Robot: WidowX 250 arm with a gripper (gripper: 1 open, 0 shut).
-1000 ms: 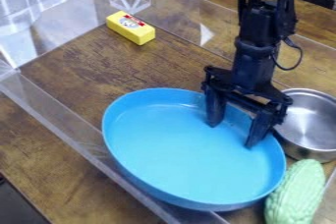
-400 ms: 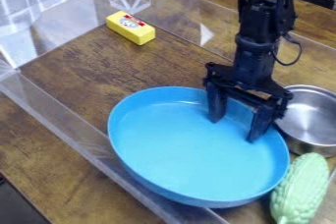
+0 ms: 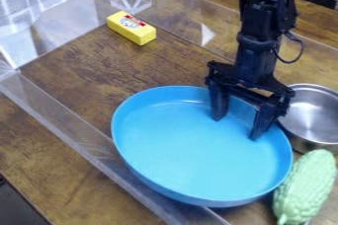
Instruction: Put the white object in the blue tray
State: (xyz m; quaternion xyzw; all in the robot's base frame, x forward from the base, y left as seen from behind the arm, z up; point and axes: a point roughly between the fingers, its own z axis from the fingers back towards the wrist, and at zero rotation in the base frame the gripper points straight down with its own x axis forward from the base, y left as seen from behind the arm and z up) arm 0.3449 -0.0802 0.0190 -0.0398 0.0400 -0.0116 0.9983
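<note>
The blue tray (image 3: 185,150) is a large shallow oval dish on the wooden table, in the lower middle. The white object (image 3: 305,188), a pale whitish-green knobbly lump, lies on the table just outside the tray's right rim, at the lower right corner. My gripper (image 3: 238,120) hangs from the black arm over the tray's far right part, fingers pointing down, open and empty. It is up and left of the white object, apart from it.
A round steel pot (image 3: 310,118) stands right of the gripper, behind the white object. A yellow rectangular box (image 3: 130,27) lies at the back left. Clear plastic walls (image 3: 40,81) edge the table on the left and back.
The tray has slid slightly to the right and the white object has shifted right and up in view. The gripper stays open over the tray, almost unmoved.
</note>
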